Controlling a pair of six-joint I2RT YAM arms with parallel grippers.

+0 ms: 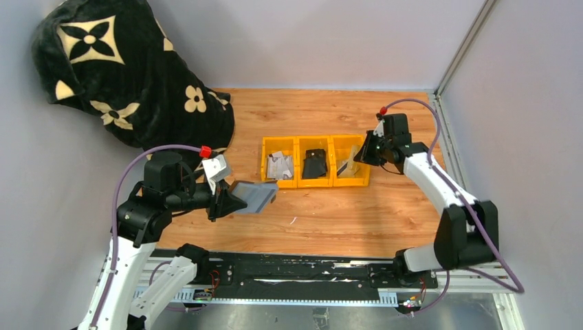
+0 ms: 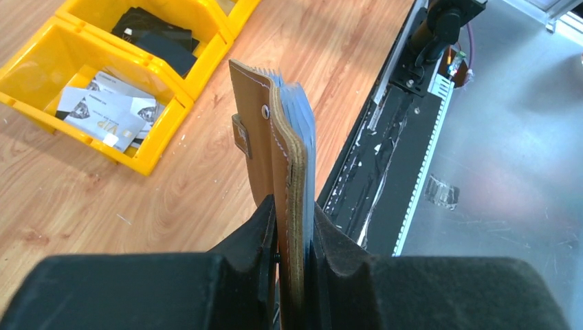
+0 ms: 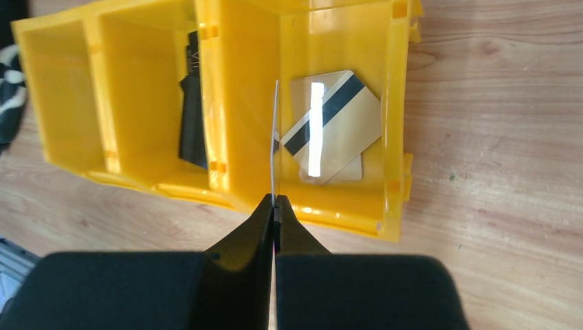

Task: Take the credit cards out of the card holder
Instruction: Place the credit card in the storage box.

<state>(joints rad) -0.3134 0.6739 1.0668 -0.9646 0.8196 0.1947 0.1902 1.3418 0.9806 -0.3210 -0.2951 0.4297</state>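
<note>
- Top view: the yellow tray point(image 1: 316, 183) with three compartments sits mid-surface point(image 1: 330, 220). Its left compartment holds white printed cards point(image 1: 280, 166) and the middle one a black object point(image 1: 315, 163).
- Top view: the left end effector point(image 1: 230, 199) holds the card holder point(image 1: 256, 196) above the wood, just left of the tray and clear of it. The right end effector point(image 1: 363, 152) hangs over the tray's right compartment. A black blanket point(image 1: 130, 75) with cream flowers lies in the far left corner.
- Left wrist view: the fingers are clamped on the lower end of the brown card holder, which stands edge-on. A stack of bluish plastic sleeves sits inside it, their edges showing along the top.
- Right wrist view: the end effector is closed on a thin card point(image 3: 275, 137) seen edge-on. The card sits by the wall between the middle and right compartments.
- Right wrist view: the right compartment holds a gold card with a black stripe point(image 3: 330, 127), lying flat on another card.
</note>
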